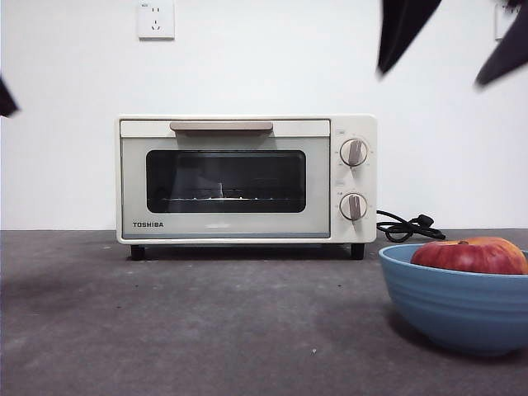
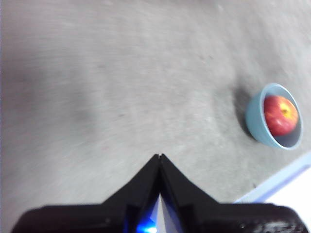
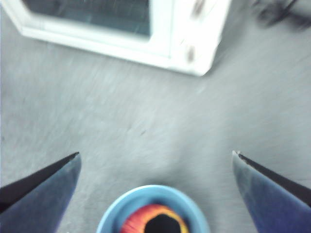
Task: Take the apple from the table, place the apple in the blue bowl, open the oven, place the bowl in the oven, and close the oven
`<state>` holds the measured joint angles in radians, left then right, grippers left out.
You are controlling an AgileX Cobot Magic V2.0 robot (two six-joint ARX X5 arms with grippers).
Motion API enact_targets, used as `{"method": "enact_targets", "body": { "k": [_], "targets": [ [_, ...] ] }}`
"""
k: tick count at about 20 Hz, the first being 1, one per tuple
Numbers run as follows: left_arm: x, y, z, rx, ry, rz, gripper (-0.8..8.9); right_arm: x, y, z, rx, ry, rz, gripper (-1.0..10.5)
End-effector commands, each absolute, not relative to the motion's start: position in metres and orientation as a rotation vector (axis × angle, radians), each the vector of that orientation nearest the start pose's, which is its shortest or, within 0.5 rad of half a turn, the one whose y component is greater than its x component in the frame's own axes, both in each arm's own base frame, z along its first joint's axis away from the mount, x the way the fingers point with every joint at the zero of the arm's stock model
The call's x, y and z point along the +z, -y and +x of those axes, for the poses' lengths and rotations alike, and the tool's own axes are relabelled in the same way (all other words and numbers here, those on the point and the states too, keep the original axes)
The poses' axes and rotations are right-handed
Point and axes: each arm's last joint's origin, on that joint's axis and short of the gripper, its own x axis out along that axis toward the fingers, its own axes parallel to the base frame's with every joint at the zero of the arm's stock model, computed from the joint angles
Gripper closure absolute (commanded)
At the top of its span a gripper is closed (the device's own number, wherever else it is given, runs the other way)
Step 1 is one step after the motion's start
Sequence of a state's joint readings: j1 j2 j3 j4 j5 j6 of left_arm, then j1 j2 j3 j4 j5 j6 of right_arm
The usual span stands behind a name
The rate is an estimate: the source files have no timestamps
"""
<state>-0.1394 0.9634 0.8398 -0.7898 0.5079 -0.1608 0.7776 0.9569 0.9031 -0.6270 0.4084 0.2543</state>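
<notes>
Red apple: I see it resting in the bowl.
Oven: door closed, handle lying level, beyond the bowl.
Right gripper: spread wide above the bowl, nearer the oven.
Left gripper: pinched together, empty.

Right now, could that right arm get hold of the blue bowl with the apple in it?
Probably yes. The right gripper hangs above the blue bowl with its jaws spread wide, though not as wide as the bowl, and nothing lies between them. The apple sits inside, so the rim looks like the place to grip.
</notes>
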Motion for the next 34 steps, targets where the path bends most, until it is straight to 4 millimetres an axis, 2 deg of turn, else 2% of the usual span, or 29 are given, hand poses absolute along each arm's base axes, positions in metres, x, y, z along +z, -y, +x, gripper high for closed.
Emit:
{"method": "enact_targets", "body": {
  "k": [1, 3, 5, 8, 13, 16, 19, 25, 34],
  "targets": [
    [0.270, 0.056, 0.188, -0.595, -0.971, -0.312, 8.19, 0.330, -0.113, 0.131, 0.279, -0.580, -0.150, 7.5],
    [0.263, 0.073, 0.202, -0.647, -0.968, -0.298, 8.19, 0.345, -0.100, 0.118, 0.285, -0.545, -0.120, 8.9],
    [0.262, 0.086, 0.220, -0.676, -0.935, -0.302, 8.19, 0.351, -0.090, 0.107, 0.287, -0.527, -0.082, 9.6],
    [0.283, 0.100, 0.256, -0.702, -0.852, -0.289, 8.19, 0.352, -0.077, 0.094, 0.279, -0.554, -0.028, 9.6],
    [0.343, 0.121, 0.322, -0.720, -0.724, -0.197, 8.19, 0.348, -0.062, 0.077, 0.267, -0.619, 0.027, 9.6],
    [0.356, 0.128, 0.350, -0.701, -0.715, -0.102, 8.19, 0.346, -0.059, 0.072, 0.304, -0.658, 0.040, 9.6],
    [0.352, 0.133, 0.374, -0.703, -0.726, -0.068, 8.19, 0.346, -0.057, 0.070, 0.312, -0.673, 0.047, 9.6],
    [0.320, 0.136, 0.394, -0.611, -0.801, 0.050, 8.19, 0.347, -0.057, 0.071, 0.295, -0.661, 0.068, 9.6],
    [0.311, 0.137, 0.395, -0.587, -0.854, 0.070, 8.19, 0.347, -0.056, 0.072, 0.257, -0.640, 0.060, 9.6]
  ]
}}
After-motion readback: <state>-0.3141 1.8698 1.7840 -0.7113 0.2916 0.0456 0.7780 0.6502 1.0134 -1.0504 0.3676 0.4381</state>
